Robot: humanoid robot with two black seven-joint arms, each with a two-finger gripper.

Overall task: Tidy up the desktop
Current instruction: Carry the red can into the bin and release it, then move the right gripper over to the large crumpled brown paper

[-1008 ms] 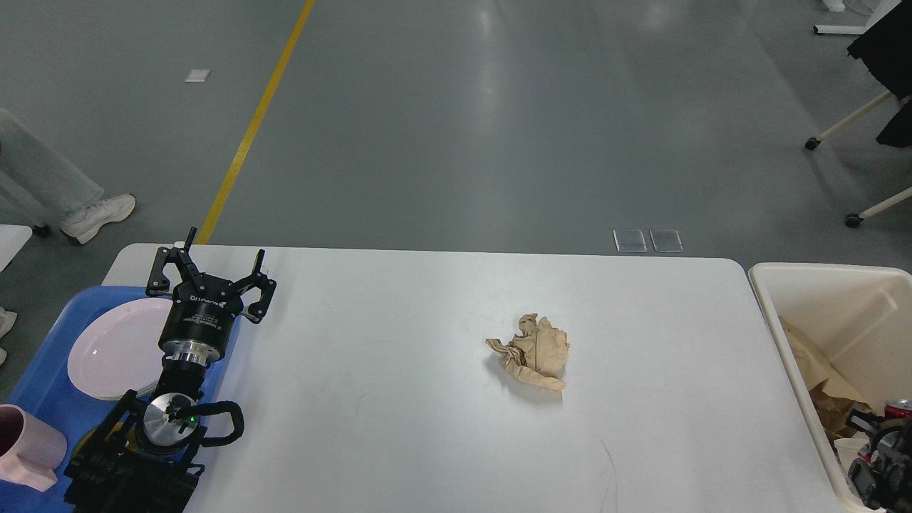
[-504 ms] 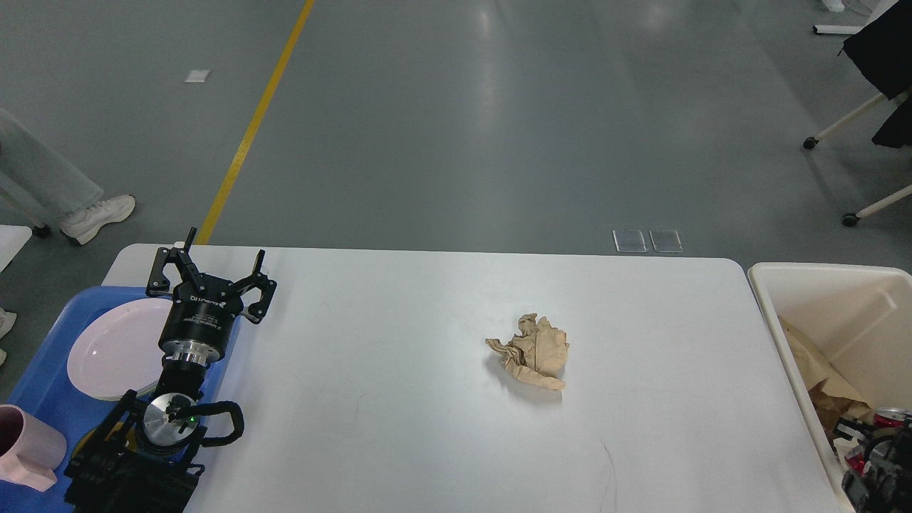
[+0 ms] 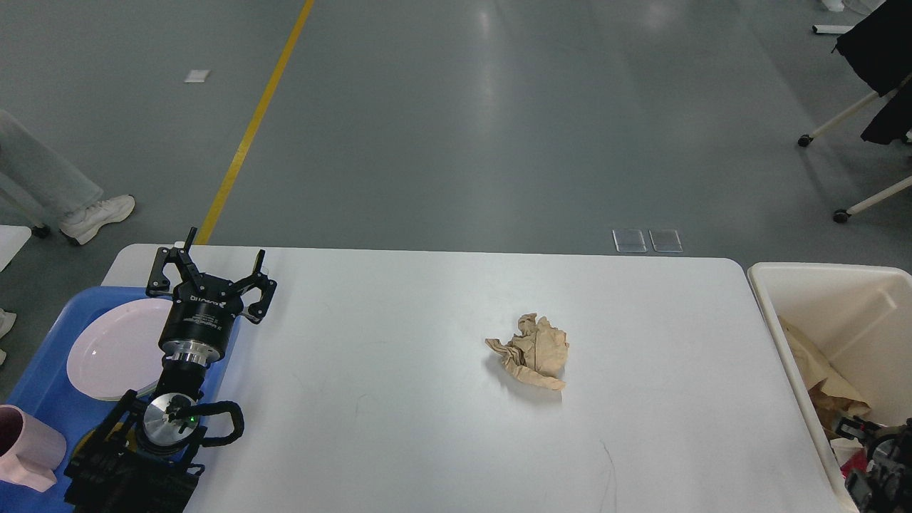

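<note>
The white desktop (image 3: 399, 370) fills the lower part of the head view. A crumpled ball of brown paper (image 3: 533, 350) lies on it right of centre. My left gripper (image 3: 225, 246) stands open and empty at the desktop's far left, beside the plate, far from the paper. My right gripper (image 3: 878, 462) shows only as a dark shape at the bottom right corner, inside the cream bin; its fingers cannot be told apart.
A blue tray (image 3: 43, 388) at the left edge holds a white plate (image 3: 114, 349) and a pink mug (image 3: 25, 449). The cream bin (image 3: 826, 281) to the right of the desktop holds brown paper (image 3: 819, 377) and other rubbish. A person's foot (image 3: 96, 214) is on the floor.
My right gripper has opened in the bin, and the red can top seen by it earlier no longer shows. The left arm and the paper have not moved.
</note>
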